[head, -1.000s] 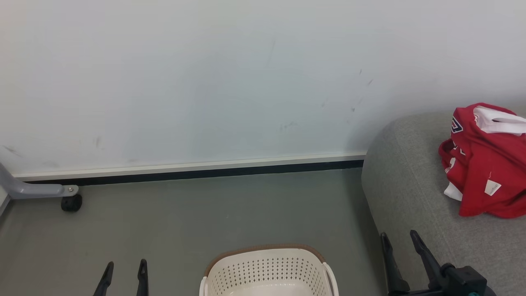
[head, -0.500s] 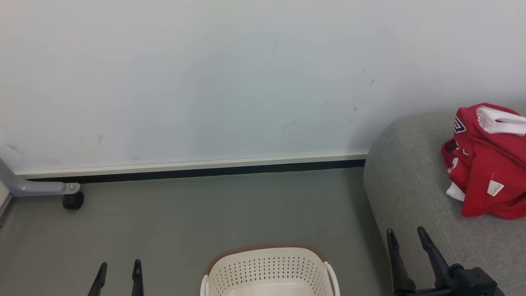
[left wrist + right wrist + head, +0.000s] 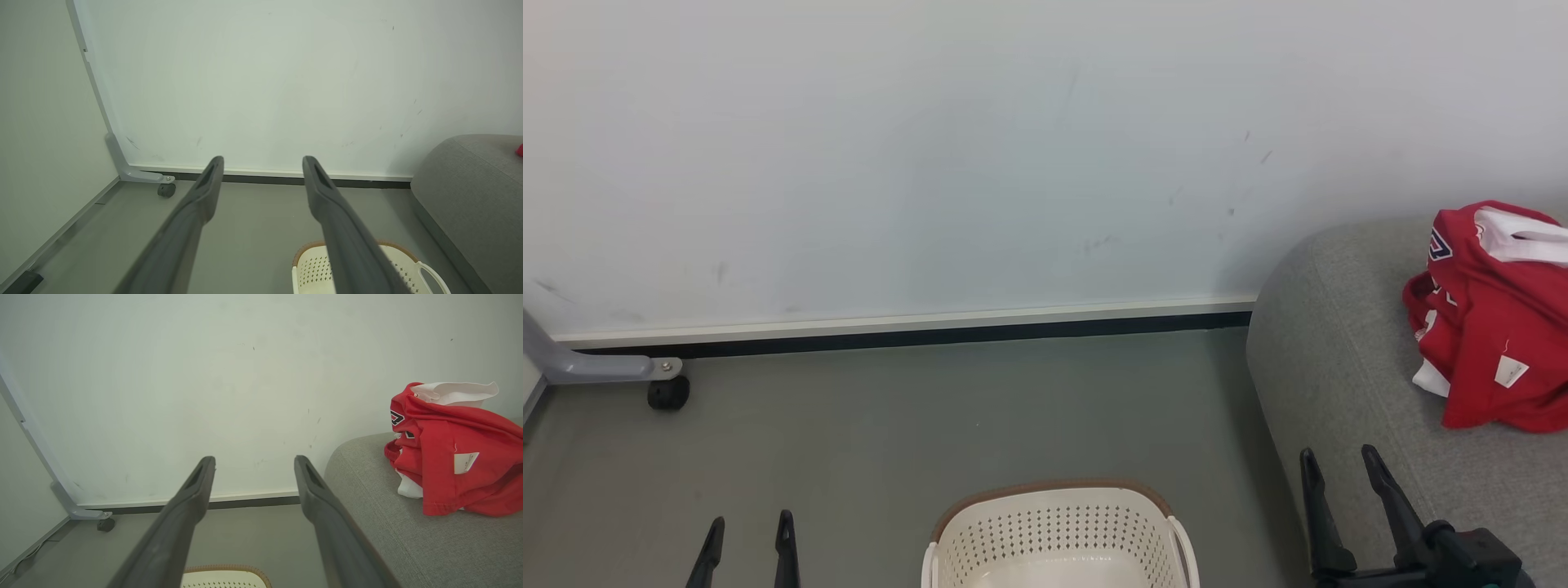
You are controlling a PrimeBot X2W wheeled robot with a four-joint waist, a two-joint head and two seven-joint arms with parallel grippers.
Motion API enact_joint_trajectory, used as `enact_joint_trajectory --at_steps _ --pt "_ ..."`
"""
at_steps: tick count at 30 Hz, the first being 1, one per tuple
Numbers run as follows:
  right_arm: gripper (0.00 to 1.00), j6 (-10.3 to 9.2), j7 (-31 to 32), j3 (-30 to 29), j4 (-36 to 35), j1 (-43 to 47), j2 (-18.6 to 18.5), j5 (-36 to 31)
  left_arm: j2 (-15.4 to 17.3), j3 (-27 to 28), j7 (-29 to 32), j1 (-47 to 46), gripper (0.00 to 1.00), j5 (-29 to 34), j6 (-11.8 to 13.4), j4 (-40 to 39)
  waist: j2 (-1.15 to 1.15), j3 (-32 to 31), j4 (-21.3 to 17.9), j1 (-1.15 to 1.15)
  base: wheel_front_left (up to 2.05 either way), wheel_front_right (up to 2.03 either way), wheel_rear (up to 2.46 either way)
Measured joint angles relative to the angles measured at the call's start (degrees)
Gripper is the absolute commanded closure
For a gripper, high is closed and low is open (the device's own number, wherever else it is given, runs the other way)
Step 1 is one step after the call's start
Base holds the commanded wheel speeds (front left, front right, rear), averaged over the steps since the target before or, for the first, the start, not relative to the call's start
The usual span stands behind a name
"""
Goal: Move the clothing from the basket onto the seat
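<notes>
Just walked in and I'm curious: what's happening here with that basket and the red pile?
A two-armed robot is moving laundry from a basket to a sofa. The red jerseys lie heaped on the grey sofa, and what shows of the white basket looks empty. Nothing is being held: the left gripper and the right gripper are both open and empty, the right one by the sofa's edge.

Wall [image 3: 931, 147]: pale, matt, a few dark scuffs [image 3: 1098, 242] toward 2 o'clock. White skirting [image 3: 898, 326] over a black strip along its foot. Floor [image 3: 915, 416]: plain grey-green. Grey frame leg [image 3: 592, 367] with black caster [image 3: 668, 394] at 9 o'clock, by the wall. Light soft, even.
</notes>
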Motion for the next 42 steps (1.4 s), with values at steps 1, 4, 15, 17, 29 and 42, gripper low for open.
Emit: enact_joint_trajectory --at_steps 1,4,15,17,29,42 --pt "0.00 0.00 0.05 -0.11 -0.05 0.00 0.02 -0.01 0.00 0.13 0.00 0.00 0.00 0.35 0.00 -0.02 0.00 0.03 0.00 0.00 0.00 0.00 0.00" --pt "0.00 -0.01 0.44 -0.36 -0.18 0.00 0.11 -0.05 0.01 0.38 0.00 0.00 0.00 0.47 0.00 -0.11 0.00 0.09 0.01 0.00 0.00 0.00 0.00" --pt "1.00 0.43 1.03 -0.73 3.49 2.00 1.23 1.36 -1.68 0.38 1.07 1.20 1.00 -1.10 -0.59 3.30 0.00 0.31 0.00 0.00 0.00 0.00 0.00" --pt "1.00 0.63 1.52 -1.26 3.66 1.96 1.33 2.43 -1.83 0.78 1.38 1.13 1.00 -2.14 -0.65 3.43 0.00 0.43 -0.02 0.00 0.00 0.00 0.00" --pt "1.00 2.38 4.08 -4.34 4.98 0.99 2.31 12.06 -2.92 2.36 4.17 -0.27 1.00 -11.82 -2.63 4.23 0.00 0.96 -0.10 0.00 0.00 0.00 0.00" --pt "1.00 4.14 6.99 -7.64 6.45 -0.27 3.23 21.56 -3.96 3.99 7.03 -2.16 1.00 -21.56 -4.17 5.36 0.00 1.51 -0.19 0.00 0.00 0.00 0.00"
